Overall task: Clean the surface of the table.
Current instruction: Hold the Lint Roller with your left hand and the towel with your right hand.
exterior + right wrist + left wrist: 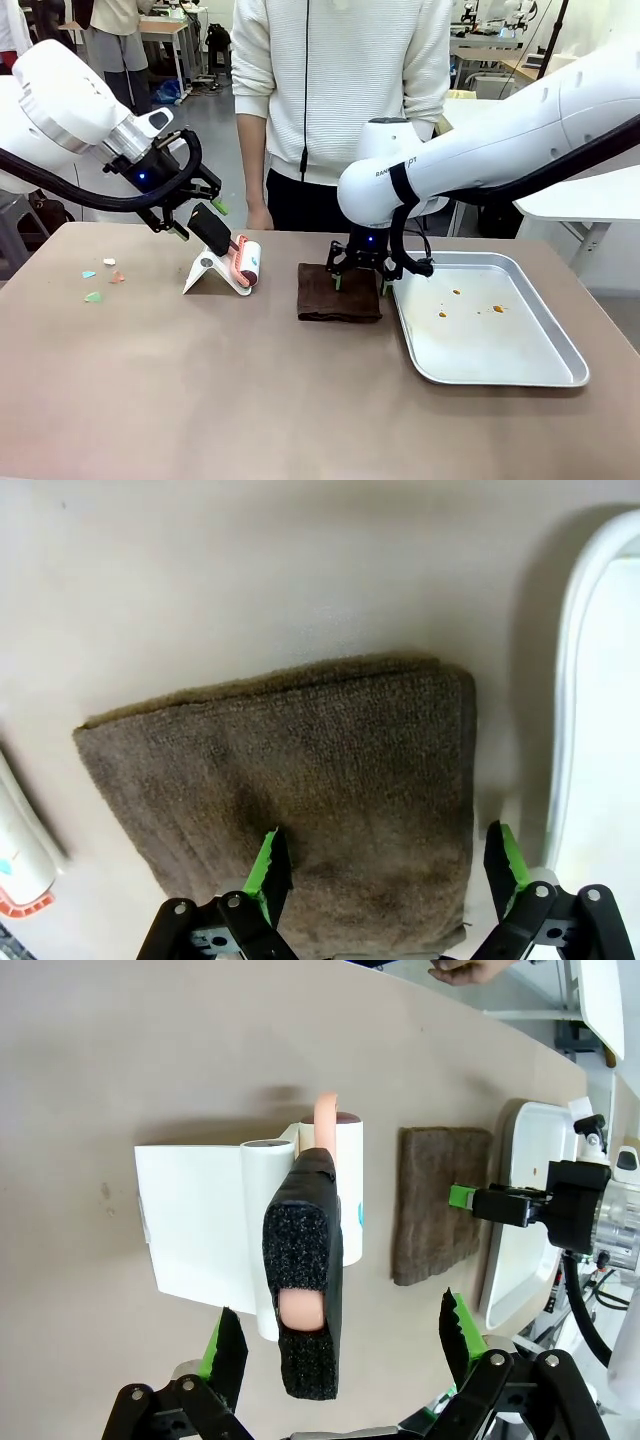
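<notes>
Cleaning looks not yet begun: the left gripper (pixel 198 220) stands spread around the handle of the lint roller (pixel 245 262), the right gripper (pixel 360 283) is spread above the brown cloth (pixel 338 298); the table (pixel 200 380) beneath both still carries coloured scraps (pixel 100 280)

The right gripper (pixel 385 865), fingers spread wide, hangs over a folded brown cloth (pixel 290 770) on the table (pixel 250 570), beside a tray (pixel 570 680).

Grey floor (pixel 212 140) stretches behind; a white-topped table (pixel 590 200) stands at right; a wooden desk (pixel 160 28) sits far back left.
</notes>
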`<state>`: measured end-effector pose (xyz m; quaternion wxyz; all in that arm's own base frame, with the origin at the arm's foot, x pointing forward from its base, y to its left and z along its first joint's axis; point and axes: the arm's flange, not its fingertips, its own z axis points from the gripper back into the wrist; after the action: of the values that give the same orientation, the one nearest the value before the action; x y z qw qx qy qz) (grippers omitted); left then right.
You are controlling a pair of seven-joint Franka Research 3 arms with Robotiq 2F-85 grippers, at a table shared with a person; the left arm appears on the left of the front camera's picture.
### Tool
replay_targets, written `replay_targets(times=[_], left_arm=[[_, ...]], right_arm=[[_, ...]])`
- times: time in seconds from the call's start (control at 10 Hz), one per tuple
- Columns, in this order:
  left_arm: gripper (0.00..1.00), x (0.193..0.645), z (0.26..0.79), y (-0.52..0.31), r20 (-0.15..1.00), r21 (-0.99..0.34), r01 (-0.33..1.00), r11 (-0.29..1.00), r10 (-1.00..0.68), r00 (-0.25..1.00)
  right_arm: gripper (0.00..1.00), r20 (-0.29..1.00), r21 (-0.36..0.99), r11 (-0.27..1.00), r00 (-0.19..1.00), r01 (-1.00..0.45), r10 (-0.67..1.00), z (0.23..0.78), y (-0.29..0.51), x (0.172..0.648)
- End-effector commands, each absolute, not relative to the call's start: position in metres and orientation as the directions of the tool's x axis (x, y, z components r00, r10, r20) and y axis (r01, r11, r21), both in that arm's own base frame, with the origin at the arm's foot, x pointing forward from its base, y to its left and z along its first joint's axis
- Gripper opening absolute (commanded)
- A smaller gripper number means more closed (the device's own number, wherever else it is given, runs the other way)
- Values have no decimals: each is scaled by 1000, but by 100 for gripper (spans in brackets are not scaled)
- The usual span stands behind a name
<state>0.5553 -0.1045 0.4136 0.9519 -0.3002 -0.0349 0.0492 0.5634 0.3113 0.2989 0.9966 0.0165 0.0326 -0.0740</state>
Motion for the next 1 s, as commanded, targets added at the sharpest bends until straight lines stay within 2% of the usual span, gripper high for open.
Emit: replay_targets(times=[0.0, 0.2, 0.3, 0.4, 0.5, 0.7, 0.8, 0.9], left_arm=[[100, 560, 415, -105, 54, -575, -57, 816, 107, 993], [100, 560, 415, -106, 60, -574, -58, 817, 112, 992], [100, 561, 415, -106, 71, -567, -54, 822, 115, 991], [80, 561, 415, -105, 83, -569, -52, 821, 120, 989], [41, 561, 415, -105, 86, -569, -52, 821, 122, 989], [0, 561, 415, -106, 101, -567, -45, 822, 123, 987], [0, 561, 416, -106, 103, -568, -46, 822, 127, 987], [0, 561, 416, -106, 106, -567, -45, 823, 127, 986]], right_arm=[[100, -75, 73, 990, 991, 117, -112, 300, 304, 567], [100, -84, 84, 991, 992, 100, -93, 298, 303, 567], [57, -90, 96, 991, 993, 89, -80, 298, 302, 567], [40, -98, 103, 992, 993, 78, -68, 298, 303, 566], [0, -95, 99, 992, 993, 74, -65, 298, 303, 566], [0, -101, 97, 993, 993, 66, -56, 298, 303, 566], [13, -104, 108, 992, 993, 60, -49, 299, 303, 566], [4, -105, 110, 992, 993, 59, -47, 298, 303, 566]])
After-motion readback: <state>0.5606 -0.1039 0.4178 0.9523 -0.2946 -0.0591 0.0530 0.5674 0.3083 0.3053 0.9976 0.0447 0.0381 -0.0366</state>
